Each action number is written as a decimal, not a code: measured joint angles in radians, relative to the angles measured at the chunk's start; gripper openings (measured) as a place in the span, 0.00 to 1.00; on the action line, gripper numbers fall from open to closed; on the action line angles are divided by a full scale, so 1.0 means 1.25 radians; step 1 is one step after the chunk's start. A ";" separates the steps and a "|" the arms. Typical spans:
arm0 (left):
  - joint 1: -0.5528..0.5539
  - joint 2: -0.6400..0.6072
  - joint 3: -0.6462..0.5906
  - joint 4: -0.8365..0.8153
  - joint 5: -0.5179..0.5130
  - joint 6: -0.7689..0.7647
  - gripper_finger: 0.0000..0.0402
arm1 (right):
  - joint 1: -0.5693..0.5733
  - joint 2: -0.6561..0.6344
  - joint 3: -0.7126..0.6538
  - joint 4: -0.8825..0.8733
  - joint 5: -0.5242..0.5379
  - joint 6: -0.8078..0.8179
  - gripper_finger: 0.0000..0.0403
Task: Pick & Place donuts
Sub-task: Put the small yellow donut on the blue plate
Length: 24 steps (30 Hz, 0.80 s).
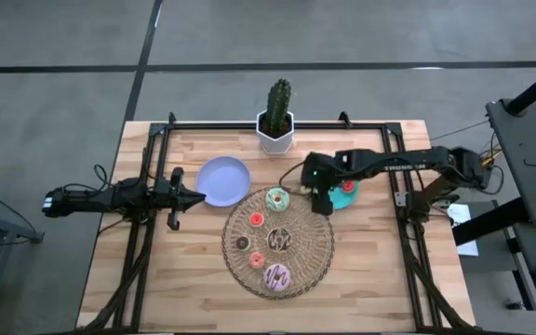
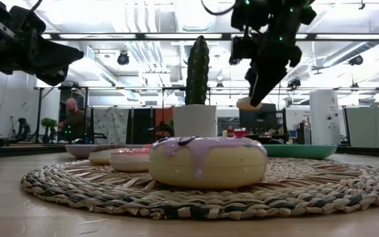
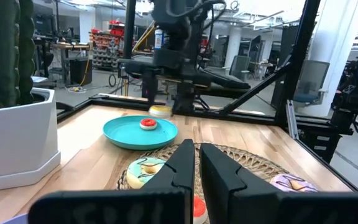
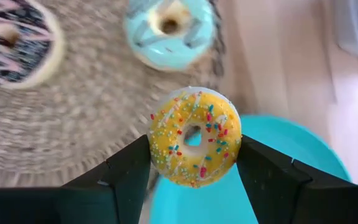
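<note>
Right gripper [image 4: 193, 163] clamped on the yellow sprinkled donut [image 4: 194, 137], held in the air over the teal plate's [image 4: 291, 180] edge beside the wicker mat [image 1: 319, 247]. Left gripper [image 3: 195, 163] nearly closed, empty, near the lavender plate [image 1: 223, 180].

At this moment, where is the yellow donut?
The yellow donut is clamped in the right gripper, held in the air at the teal plate's edge nearest the wicker mat, right of the green-iced donut in the high view.
</note>
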 joint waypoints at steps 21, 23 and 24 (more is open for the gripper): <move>0.000 0.000 0.000 0.000 0.000 0.000 0.00 | -0.053 -0.118 -0.236 -0.003 0.000 0.228 0.54; 0.000 0.000 0.000 0.000 0.000 0.000 0.00 | -0.055 -0.116 -0.248 -0.004 0.000 0.235 0.54; 0.000 0.000 0.000 0.000 0.000 0.000 0.00 | -0.056 -0.116 -0.251 -0.002 0.000 0.239 0.54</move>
